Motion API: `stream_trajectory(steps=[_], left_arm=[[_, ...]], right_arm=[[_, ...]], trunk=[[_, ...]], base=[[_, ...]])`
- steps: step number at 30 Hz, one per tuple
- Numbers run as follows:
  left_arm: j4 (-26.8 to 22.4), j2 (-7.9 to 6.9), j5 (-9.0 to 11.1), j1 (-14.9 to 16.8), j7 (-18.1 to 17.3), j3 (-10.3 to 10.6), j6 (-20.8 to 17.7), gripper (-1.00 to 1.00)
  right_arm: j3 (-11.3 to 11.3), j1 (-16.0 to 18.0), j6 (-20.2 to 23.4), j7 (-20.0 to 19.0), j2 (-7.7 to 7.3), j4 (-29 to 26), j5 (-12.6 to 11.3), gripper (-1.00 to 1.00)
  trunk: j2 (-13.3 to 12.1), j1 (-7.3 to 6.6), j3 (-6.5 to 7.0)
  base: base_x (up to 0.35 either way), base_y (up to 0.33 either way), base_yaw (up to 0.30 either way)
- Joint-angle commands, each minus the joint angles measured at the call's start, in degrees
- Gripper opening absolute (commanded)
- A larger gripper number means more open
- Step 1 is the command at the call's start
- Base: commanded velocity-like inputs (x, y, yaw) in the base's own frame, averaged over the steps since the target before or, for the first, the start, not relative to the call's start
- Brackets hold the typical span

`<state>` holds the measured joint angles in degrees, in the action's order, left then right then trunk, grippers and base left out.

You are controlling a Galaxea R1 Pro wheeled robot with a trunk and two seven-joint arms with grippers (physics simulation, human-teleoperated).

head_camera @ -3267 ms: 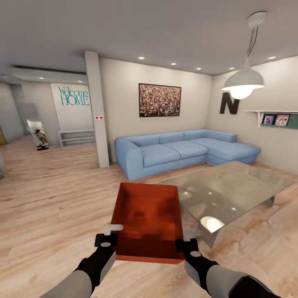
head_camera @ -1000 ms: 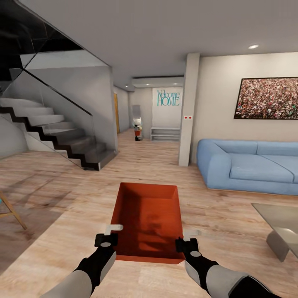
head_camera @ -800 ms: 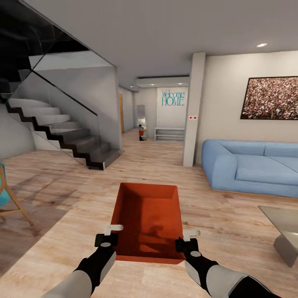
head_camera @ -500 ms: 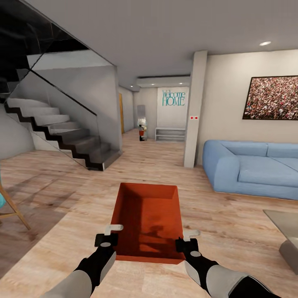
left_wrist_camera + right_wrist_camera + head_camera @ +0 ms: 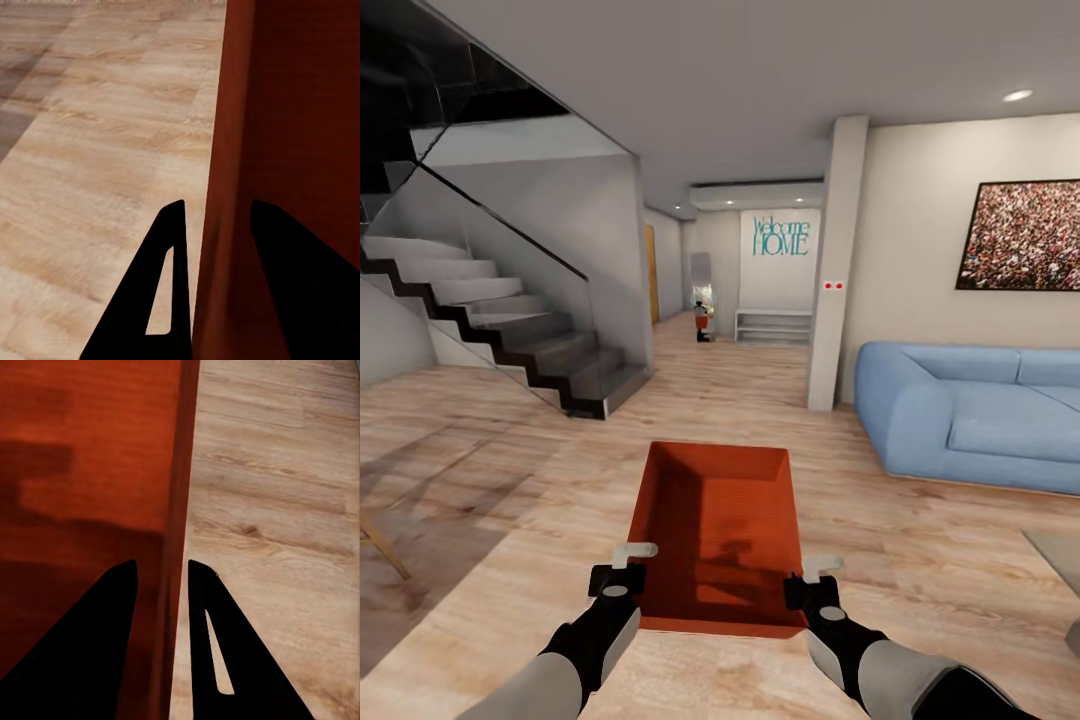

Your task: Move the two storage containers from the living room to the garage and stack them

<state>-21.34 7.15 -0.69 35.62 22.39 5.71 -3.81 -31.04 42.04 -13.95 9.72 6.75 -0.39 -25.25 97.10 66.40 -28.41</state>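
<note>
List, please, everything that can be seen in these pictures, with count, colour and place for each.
storage container: one, orange-red, open-topped, carried in front of the robot, above the floor
floor: one, light wood planks, across the room
sofa: one, blue, at right by the wall
picture: one, speckled red and white in a dark frame, on the wall above the sofa
pillar: one, white, left of the sofa
Welcome HOME lettering: one, teal, on the far wall
low shelf: one, white, under the lettering
staircase: one, dark steps with a glass side, at left
left gripper: one, black, clamped on the container's left wall
right gripper: one, black, clamped on its right wall
</note>
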Motion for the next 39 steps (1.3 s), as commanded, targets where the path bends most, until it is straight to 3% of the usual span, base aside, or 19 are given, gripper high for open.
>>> stream_trajectory(steps=[1, 39], left_arm=[[0.15, 0.5, 5.16, 0.06, 0.37, -0.52, -0.41, -1.0], [0.33, 0.41, 5.18, 0.04, 0.38, -0.58, -0.41, -1.0]], right_arm=[[-0.69, 0.06, -1.43, 2.15, 0.02, -0.05, -0.6, -1.0], [-0.69, 0.04, -1.42, 2.15, 0.01, -0.05, -0.43, -1.0]], trunk=[[0.03, 0.03, -0.06], [0.03, 0.03, -0.06]], base=[[0.321, 0.0, 0.0], [0.321, 0.0, 0.0]])
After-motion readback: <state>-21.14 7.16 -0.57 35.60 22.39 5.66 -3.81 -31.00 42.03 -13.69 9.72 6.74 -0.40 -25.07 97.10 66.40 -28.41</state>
